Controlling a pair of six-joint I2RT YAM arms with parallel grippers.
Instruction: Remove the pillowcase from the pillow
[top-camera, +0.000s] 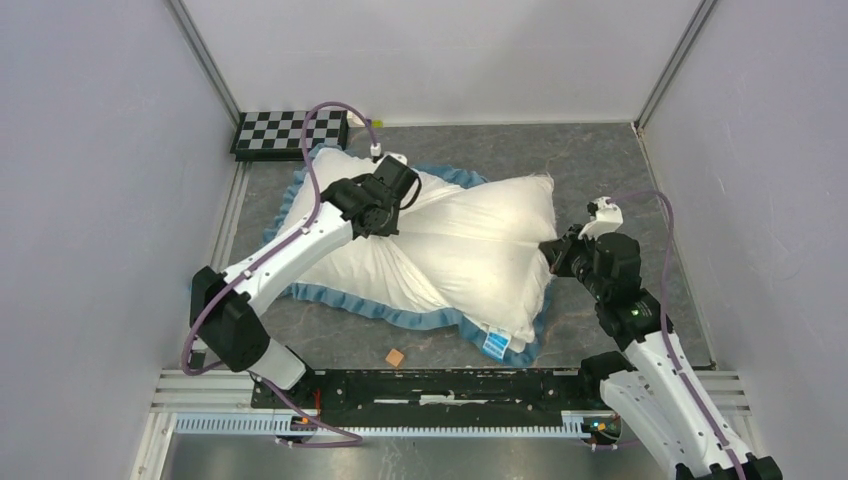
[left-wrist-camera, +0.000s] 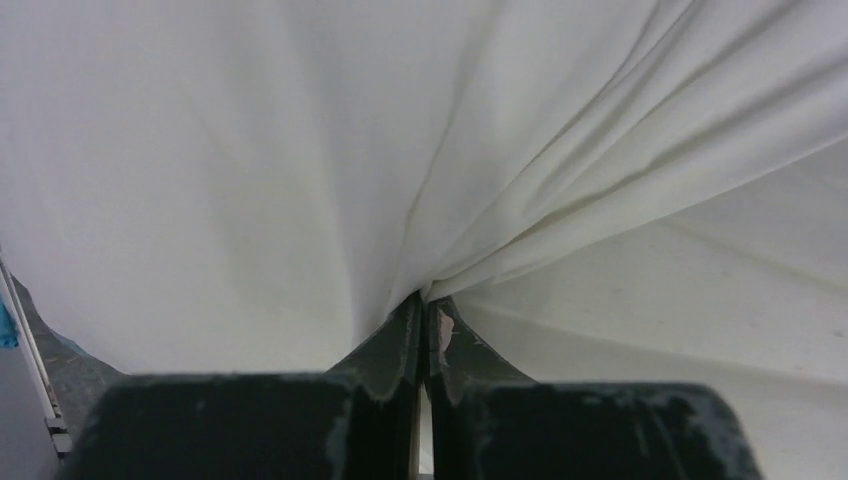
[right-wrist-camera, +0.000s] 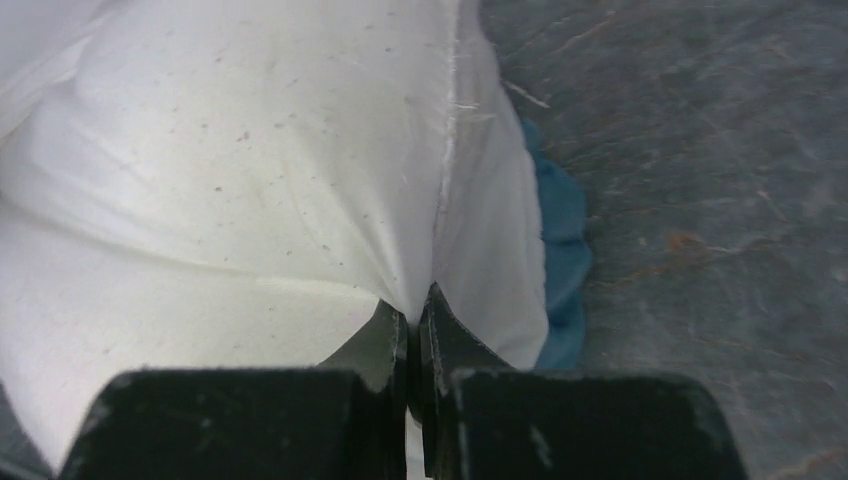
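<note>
Setting: robotics lab test cell. Plain pale wall panels (top-camera: 90, 150) in aluminium framing (top-camera: 205, 60) box in a grey tabletop (top-camera: 600, 170); checkerboard calibration board (top-camera: 290, 133) in far-left corner, black mounting rail (top-camera: 420, 386) along the near edge.

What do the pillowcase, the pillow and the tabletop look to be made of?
The pillowcase: thin matte woven cloth, likely cotton; it gathers in sharp radiating folds at the left gripper. The pillow: matte off-white fabric shell over soft stuffing, judging by its bulge and stitched seam. The tabletop: hard grey mottled surface, stone-look, possibly laminate.
</note>
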